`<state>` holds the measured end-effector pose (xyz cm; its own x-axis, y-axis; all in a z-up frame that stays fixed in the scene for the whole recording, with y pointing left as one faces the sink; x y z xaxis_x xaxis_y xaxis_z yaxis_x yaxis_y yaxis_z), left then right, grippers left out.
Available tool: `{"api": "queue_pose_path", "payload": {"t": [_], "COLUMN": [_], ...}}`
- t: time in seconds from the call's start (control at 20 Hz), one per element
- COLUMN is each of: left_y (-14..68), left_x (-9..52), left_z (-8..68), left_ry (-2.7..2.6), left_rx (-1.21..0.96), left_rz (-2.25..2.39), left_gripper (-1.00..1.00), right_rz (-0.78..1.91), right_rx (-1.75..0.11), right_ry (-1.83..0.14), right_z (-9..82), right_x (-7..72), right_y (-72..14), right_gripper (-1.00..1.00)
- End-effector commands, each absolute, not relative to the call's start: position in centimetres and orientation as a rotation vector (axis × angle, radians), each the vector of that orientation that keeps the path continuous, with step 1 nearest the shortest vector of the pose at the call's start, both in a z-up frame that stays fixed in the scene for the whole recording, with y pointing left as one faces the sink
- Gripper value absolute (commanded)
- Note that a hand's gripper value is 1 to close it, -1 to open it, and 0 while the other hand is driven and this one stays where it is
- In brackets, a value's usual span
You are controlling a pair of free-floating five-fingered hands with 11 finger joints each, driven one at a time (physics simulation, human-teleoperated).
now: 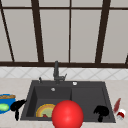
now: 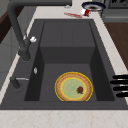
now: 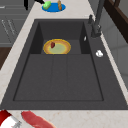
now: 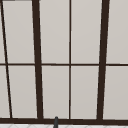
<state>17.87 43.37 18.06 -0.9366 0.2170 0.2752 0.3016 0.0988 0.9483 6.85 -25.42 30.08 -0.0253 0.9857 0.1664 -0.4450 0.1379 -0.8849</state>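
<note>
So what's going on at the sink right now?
Two black robot hands hover at the sink's front edge. The left hand is by the sink's left corner, beside a blue plate with food on the counter; its fingers look relaxed. The right hand hangs with fingers curled over the sink's right half, holding nothing. A yellow plate with a small red bit lies in the left basin. A red ball shows at the front. A red piece of meat lies on the right counter.

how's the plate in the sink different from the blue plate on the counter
The sink plate is yellow-rimmed with a greenish middle; the blue plate is plain blue. The sink plate lies in the basin with one small red bit on it; the blue plate sits on the counter by the left hand, carrying green and brown items. Both are round and lie flat.
</note>
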Motion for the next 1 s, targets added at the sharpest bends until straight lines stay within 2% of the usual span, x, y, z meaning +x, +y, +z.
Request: {"api": "queue_pose_path", "payload": {"t": [0.0, 0.25, 0.55, 0.95], "left_y": [42.1, 39.0, 38.8, 33.8], "left_x": [16.3, 16.1, 16.3, 13.7], "left_z": [17.9, 17.8, 17.4, 17.1], "left_ry": [-2.232, -2.226, -2.245, -2.217], "left_rx": [-0.509, -0.53, -0.55, -0.449], "left_rz": [-1.968, -2.038, -2.031, -2.031], "left_gripper": [-1.0, -1.0, -1.0, -1.0], "right_rz": [1.321, 1.321, 1.321, 1.321], "right_rx": [-0.728, -0.728, -0.728, -0.728], "right_ry": [-0.98, -0.98, -0.98, -0.98], "right_z": [30.1, 30.1, 30.1, 30.1], "right_x": [6.9, 6.9, 6.9, 6.9], "right_y": [-25.4, -25.4, -25.4, -25.4], "right_gripper": [0.0, 0.0, 0.0, 0.0]}}
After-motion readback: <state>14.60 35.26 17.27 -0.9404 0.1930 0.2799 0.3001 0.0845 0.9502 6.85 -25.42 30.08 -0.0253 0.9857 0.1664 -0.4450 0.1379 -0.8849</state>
